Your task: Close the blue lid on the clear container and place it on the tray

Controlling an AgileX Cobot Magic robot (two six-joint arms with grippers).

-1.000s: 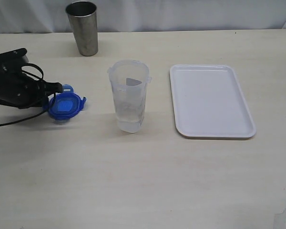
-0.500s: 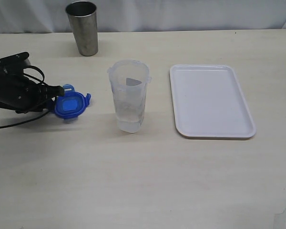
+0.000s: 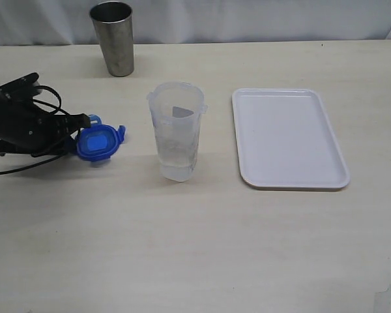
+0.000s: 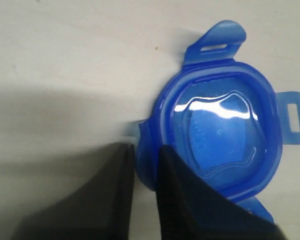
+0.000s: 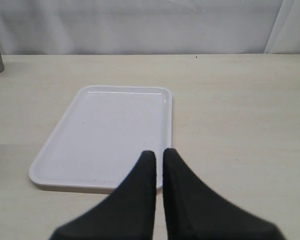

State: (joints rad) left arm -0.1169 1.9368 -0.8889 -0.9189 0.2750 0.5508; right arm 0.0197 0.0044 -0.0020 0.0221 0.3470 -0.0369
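Note:
The blue lid (image 3: 99, 143) lies at the table's left, well to the left of the clear container (image 3: 176, 130), which stands upright and uncovered in the middle. My left gripper (image 3: 83, 128) reaches in from the left edge. In the left wrist view its black fingers (image 4: 121, 165) are closing on the rim of the blue lid (image 4: 225, 135), so the left gripper (image 4: 145, 151) is not yet shut on it. The white tray (image 3: 290, 137) lies right of the container with nothing on it. My right gripper (image 5: 159, 152) is shut and holds nothing, with the tray (image 5: 105, 127) ahead of it; the exterior view does not show it.
A grey steel cup (image 3: 114, 39) stands at the back left, behind the lid. Black cables trail from the left arm (image 3: 19, 124) along the table's left edge. A pale curtain closes the far side.
The lid has shifted a little to the right, toward the container, with my left gripper following it. The jaws loosened briefly and are closing on the rim again. The right gripper has not moved.

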